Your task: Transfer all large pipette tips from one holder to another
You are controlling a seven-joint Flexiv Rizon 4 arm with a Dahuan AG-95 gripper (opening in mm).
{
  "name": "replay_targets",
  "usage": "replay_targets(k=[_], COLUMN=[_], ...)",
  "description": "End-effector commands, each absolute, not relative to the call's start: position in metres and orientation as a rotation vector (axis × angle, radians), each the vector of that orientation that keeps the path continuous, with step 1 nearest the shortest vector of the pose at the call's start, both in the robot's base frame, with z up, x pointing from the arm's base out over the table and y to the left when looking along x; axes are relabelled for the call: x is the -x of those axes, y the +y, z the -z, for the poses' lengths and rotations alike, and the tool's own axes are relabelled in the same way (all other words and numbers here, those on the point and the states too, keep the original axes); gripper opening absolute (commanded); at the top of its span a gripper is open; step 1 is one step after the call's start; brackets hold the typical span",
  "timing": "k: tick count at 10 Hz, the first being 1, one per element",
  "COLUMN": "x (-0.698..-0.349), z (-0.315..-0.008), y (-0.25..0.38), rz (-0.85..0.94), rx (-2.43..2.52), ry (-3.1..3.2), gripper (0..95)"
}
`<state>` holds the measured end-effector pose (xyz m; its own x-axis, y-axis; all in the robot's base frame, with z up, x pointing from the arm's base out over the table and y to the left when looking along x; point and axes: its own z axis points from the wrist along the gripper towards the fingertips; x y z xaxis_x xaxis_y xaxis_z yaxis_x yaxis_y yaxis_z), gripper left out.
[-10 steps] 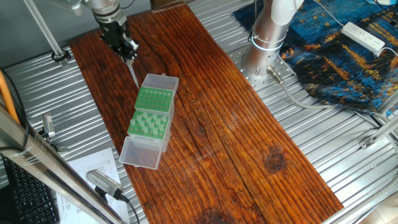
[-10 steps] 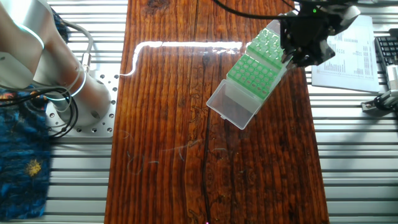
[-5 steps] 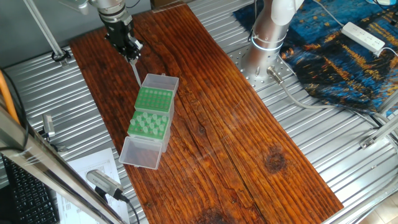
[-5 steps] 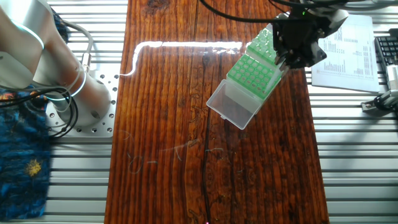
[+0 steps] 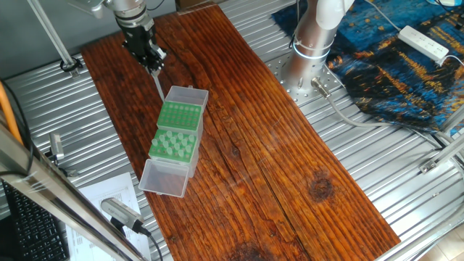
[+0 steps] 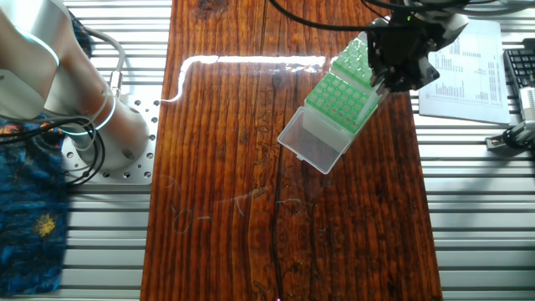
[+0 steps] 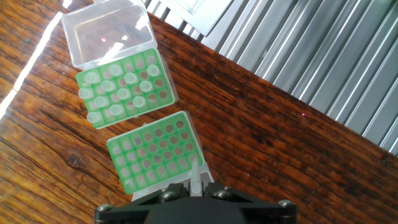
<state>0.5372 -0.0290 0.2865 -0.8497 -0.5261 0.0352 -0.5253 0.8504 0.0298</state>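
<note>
My gripper (image 5: 152, 61) hangs over the far left of the wooden board, shut on one large pipette tip (image 5: 155, 81) that points down beside the racks. In the hand view that tip (image 7: 194, 176) sticks out between the jaws, just past the near edge of the empty green rack (image 7: 155, 152). The other green rack (image 7: 121, 90) holds several pale tips and lies beside a clear lid (image 7: 109, 31). From the fixed view the empty rack (image 5: 180, 116) sits above the filled rack (image 5: 174, 145). The gripper (image 6: 399, 63) partly hides the racks (image 6: 338, 100).
The arm's base (image 5: 312, 43) stands on the ribbed metal table at the right of the board. A printed sheet (image 6: 468, 63) and a keyboard (image 6: 520, 71) lie beside the racks. A power strip (image 5: 424, 42) rests on a blue cloth.
The gripper shifted a little sideways toward the racks with the tip still in it, then held still over the last half second. The racks have not moved.
</note>
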Motion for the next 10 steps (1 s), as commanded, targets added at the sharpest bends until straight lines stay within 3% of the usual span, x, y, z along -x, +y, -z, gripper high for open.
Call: replay_targets(k=[1,9,10], x=[-0.537,-0.5354,-0.5355], z=[-0.2849,-0.2804,-0.2804], y=[-0.028,-0.0263,-0.0262], rz=[0.029,0.032,0.031], rx=[-0.847,-0.843,-0.844], ry=[-2.982,-2.985,-2.985], gripper=[0.0,0.0,19.0])
